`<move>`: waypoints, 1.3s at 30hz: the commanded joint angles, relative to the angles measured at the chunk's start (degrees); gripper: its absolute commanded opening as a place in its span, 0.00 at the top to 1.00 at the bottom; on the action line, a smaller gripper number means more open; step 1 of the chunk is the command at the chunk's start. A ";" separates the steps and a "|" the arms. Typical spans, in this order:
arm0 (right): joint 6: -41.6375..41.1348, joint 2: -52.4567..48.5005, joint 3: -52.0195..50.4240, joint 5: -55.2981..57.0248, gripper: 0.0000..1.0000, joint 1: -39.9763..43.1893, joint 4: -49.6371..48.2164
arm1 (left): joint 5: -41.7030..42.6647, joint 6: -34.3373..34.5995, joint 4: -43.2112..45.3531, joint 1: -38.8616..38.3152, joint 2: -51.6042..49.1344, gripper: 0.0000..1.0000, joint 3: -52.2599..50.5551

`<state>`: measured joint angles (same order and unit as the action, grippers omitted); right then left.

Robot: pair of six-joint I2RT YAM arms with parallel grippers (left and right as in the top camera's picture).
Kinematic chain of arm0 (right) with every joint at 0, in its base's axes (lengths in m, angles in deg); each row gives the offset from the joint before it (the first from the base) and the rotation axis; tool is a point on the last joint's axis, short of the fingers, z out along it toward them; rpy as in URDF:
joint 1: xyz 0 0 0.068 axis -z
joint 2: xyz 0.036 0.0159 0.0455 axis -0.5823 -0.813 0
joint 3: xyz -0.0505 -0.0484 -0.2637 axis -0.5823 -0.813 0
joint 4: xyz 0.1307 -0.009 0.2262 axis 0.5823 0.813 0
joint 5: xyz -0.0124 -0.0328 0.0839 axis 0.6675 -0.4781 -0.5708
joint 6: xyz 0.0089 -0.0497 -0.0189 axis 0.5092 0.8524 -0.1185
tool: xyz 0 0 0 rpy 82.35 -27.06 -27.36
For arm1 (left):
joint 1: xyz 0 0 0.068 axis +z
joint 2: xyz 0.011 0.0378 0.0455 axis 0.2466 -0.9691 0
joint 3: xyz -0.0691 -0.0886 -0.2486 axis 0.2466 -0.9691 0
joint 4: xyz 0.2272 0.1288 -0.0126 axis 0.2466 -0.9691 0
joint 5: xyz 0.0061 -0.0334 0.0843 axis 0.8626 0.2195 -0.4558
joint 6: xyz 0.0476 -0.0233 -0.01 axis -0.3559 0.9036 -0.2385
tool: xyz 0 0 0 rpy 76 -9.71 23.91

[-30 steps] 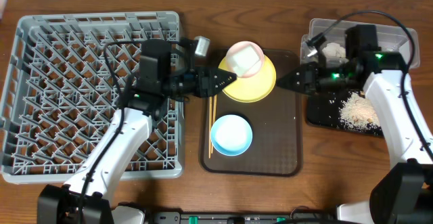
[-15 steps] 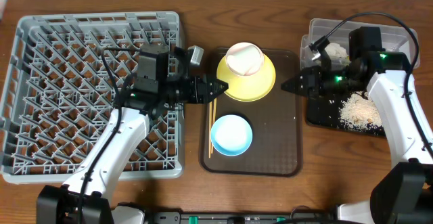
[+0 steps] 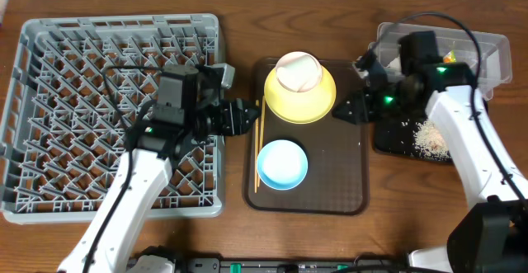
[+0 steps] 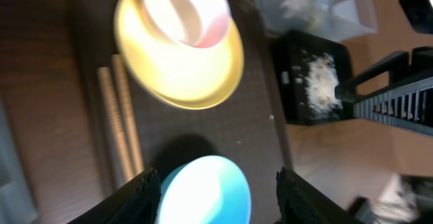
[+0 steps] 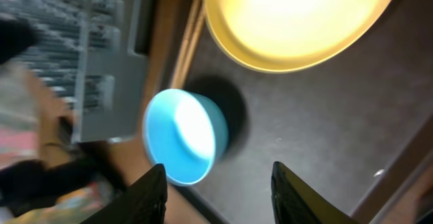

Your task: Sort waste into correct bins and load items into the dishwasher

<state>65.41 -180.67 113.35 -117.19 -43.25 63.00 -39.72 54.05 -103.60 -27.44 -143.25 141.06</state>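
Both pairs empty, left fingers spread wide near chopsticks, right fingers spread wide over brown tray.

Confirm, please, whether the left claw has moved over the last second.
Yes. The left claw has drawn back to the left, away from the yellow plate and toward the grey dish rack.

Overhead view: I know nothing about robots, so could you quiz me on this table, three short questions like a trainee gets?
1. True or false: the pinkish-white bowl sits on the yellow plate.
2. Where do the rice scraps lie? A) yellow plate B) black tray C) blue bowl
3. How many dishes stand in the dish rack?
Key: 1 true; 2 B; 3 zero.
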 commanded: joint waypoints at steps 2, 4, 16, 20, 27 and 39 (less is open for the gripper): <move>-2.91 0.15 0.20 14.80 0.52 -5.60 -4.92 | -12.90 -1.44 -5.75 0.26 4.04 0.41 0.90; -3.45 0.15 0.20 20.35 0.52 -8.46 -9.01 | -16.17 -1.42 -8.28 0.26 5.18 0.40 0.90; -3.43 -5.35 0.20 45.55 0.53 -23.12 -30.60 | -24.87 -1.42 -13.64 0.26 8.61 0.39 0.90; -3.43 -10.08 0.20 49.55 0.56 -24.92 -35.52 | -28.81 -1.42 -14.14 0.28 9.51 0.39 0.92; -3.45 -16.24 0.20 53.33 0.60 -25.44 -39.74 | -30.08 -1.42 -15.34 1.46 10.88 0.35 0.92; -6.32 -20.61 0.20 57.22 0.78 -25.44 -42.60 | -30.05 -1.42 -15.56 2.60 10.93 0.35 0.92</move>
<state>61.25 -199.23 113.33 -62.61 -68.30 20.33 -68.88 53.00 -118.97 -25.19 -132.85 141.06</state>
